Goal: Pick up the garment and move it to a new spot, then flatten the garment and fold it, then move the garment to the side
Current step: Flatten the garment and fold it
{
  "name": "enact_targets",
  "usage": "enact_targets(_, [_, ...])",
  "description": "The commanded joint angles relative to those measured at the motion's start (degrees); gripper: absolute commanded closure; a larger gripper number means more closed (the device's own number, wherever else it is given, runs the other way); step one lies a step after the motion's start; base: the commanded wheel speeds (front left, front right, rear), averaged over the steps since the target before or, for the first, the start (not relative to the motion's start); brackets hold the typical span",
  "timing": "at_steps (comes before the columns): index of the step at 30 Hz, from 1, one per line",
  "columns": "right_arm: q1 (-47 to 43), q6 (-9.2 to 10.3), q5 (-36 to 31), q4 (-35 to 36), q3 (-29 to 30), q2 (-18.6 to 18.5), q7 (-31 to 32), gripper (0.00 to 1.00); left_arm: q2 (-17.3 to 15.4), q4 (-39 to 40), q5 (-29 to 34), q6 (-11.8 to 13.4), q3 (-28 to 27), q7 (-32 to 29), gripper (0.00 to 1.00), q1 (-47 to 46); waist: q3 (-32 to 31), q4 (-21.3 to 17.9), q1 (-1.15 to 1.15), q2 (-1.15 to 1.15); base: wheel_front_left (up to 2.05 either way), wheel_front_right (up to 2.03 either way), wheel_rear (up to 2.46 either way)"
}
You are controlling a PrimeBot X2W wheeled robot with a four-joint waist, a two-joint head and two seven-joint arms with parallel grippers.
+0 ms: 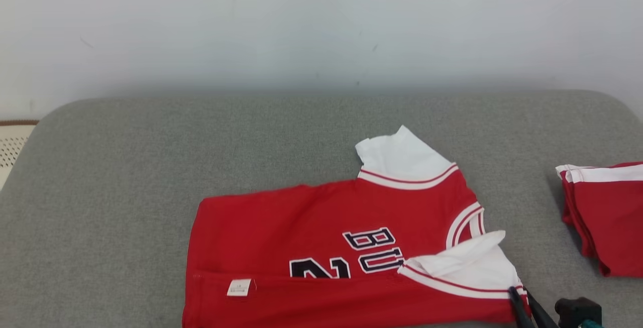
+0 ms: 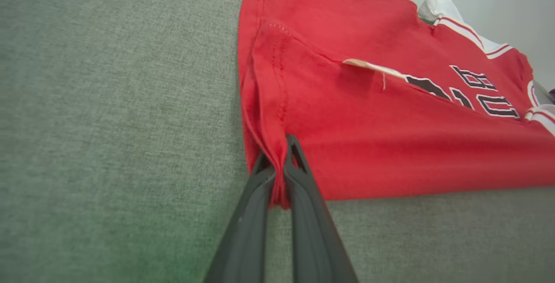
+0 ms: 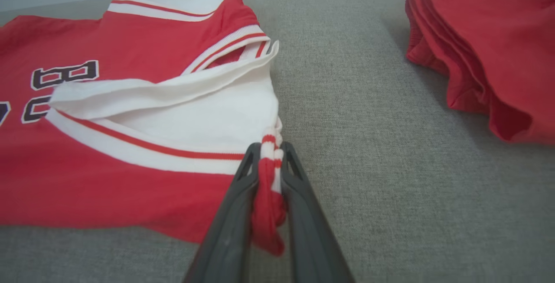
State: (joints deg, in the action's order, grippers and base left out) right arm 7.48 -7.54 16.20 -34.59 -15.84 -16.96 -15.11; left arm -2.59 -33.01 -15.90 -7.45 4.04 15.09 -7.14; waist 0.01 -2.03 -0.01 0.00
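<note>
While the jersey (image 1: 326, 227) lies lengthwise along the couch's (image 1: 125, 167) front edge, hem to the left and collar to the right, each arm grips one near corner. The left jaws are closed on the bunched hem corner. The right jaws are closed on the striped trim by the near white sleeve (image 3: 195, 118). The jersey's near side is already turned over onto its front, label (image 1: 239, 287) up, so a folding step looks to be in hand. To do it well, lift both corners together and level, and keep the cloth taut between them. Draw it slightly toward the near edge, then lower it flat before letting go. The right arm should keep apart from the pile (image 1: 608, 212) at the right edge.
</note>
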Motion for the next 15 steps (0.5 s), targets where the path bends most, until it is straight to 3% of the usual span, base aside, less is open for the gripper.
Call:
enact_targets(1, [-1.2, 0.12, 0.6, 0.1, 0.2, -0.3, 0.0, 1.0, -0.6, -0.4, 0.2, 0.2, -0.8, 0.1, 1.0, 1.0, -0.9, -0.3, 0.01, 0.0, 0.0, 0.0, 0.0])
enact_targets(7, [-3.1, 0.12, 0.9, 0.0, 0.3, -0.2, 0.0, 1.0, -0.6, -0.9, 1.4, 0.5, -1.4, 0.1, 1.0, 1.4, -0.8, 0.0, 0.01, 0.0, 0.0, 0.0, 0.0])
enact_targets(8, [-3.1, 0.12, 1.0, 0.1, 0.5, -0.2, 0.0, 0.94, -0.6, -1.0, 1.4, 0.7, -1.5, 0.1, 0.73, 1.2, -0.7, 0.1, 0.01, 0.0, 0.0, 0.0, 0.0])
enact_targets(9, [-2.9, 0.12, 1.0, 0.3, 1.0, -0.2, 0.0, 0.01, -0.6, -1.2, 1.0, 1.0, -1.7, 0.1, 0.14, 1.2, -0.7, 0.1, 0.01, 0.0, 0.0, 0.0, 0.0])
enact_targets(10, [-2.6, 0.12, 0.7, 1.1, 1.7, -0.1, 0.0, 0.0, -0.6, -1.0, 1.1, 1.3, -1.8, 0.1, 0.0, 1.1, -0.6, 0.1, 0.01, 0.0, 0.0, 0.0, 0.0])
enact_targets(15, [-2.4, 0.11, -2.2, 5.5, 3.8, 0.4, 0.0, 0.0, -0.4, 1.2, 2.6, 3.1, -1.8, 0.1, 0.0, 1.2, -0.3, 0.2, 0.01, 0.0, 0.0, 0.0, 0.0])
